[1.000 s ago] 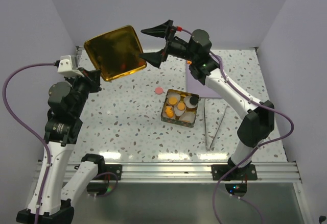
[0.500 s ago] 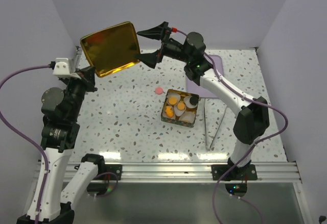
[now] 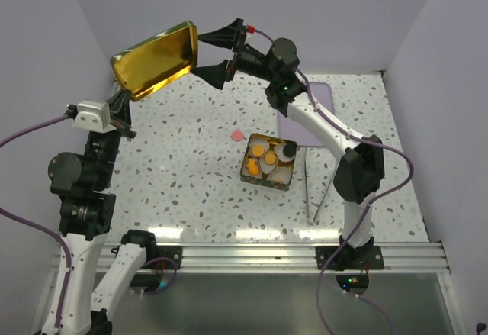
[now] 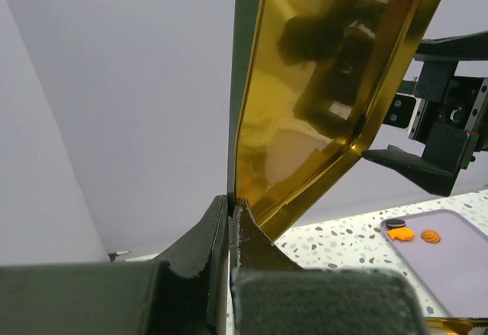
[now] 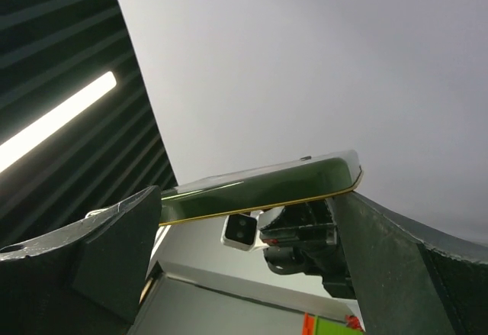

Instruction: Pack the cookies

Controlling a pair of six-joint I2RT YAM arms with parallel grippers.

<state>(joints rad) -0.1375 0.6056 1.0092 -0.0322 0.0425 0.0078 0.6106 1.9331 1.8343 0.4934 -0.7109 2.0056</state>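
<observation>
The left fingers (image 4: 231,202) pinch the lower edge of the gold lid (image 3: 155,59), holding it tilted high above the desk (image 3: 175,167). The right fingers (image 3: 204,55) are spread wide on either side of the lid's opposite edge; whether they touch it is unclear. The cookies (image 3: 259,150) lie well apart from both pairs of fingers, in the open tin (image 3: 245,169). A pink cookie (image 3: 237,135) lies on the desk just beside the tin, and a few others are on the purple mat (image 4: 457,262).

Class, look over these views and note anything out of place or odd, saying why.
One pink cookie lies alone on the table, outside the tin. The gold lid is held tilted high in the air, pinched at one edge by the left claw, with the right claw open at its far edge.
</observation>
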